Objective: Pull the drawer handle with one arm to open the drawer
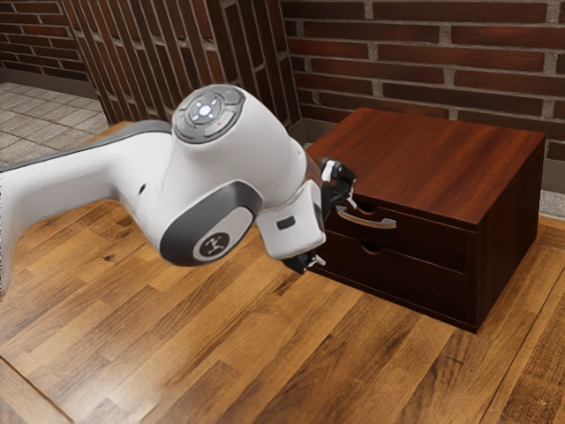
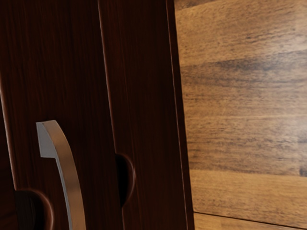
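Brick walls back the plank counter (image 1: 265,353). The top drawer (image 1: 415,237) sits flush in its cabinet (image 1: 441,159), handle (image 1: 366,218) just beside the tool (image 1: 342,188). Tool state: cannot be determined. Centre the tool on the handle, clamp firmly, pull straight outward.

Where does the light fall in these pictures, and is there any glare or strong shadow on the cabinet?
Exterior view: the light is soft and even; the cabinet top has a faint sheen, its side toward the view's right is darker, and the handle shines pale. Wrist view: the handle is brightest against the dark drawer fronts; the floor has a mild pale sheen, with no harsh glare.
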Controlling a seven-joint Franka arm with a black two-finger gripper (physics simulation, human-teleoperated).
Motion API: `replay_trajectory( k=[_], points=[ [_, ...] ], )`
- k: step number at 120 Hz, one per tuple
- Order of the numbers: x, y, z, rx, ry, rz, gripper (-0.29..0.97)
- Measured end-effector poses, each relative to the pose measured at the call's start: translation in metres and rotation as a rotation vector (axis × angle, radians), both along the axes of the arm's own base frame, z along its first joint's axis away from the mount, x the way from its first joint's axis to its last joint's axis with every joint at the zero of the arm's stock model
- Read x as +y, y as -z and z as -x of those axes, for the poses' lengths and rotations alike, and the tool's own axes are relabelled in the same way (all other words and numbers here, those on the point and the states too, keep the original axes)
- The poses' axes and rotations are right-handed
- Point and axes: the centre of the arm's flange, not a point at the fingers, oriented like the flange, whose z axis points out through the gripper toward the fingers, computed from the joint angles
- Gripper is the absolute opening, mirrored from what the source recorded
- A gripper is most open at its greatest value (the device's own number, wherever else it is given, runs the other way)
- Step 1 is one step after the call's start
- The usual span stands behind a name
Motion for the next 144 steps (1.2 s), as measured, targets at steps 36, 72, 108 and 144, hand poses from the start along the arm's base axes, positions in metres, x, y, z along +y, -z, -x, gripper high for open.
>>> replay_trajectory(
  k=[36, 72, 108, 144],
  points=[
    [-0.001, 0.013, -0.008, 0.005, 0.01, -0.001, 0.68],
    [-0.005, 0.021, -0.021, 0.004, 0.025, -0.016, 0.68],
    [-0.002, 0.023, -0.023, -0.004, 0.036, -0.07, 0.68],
    [0.008, 0.038, -0.03, 0.022, 0.029, -0.11, 0.68]
  ],
)
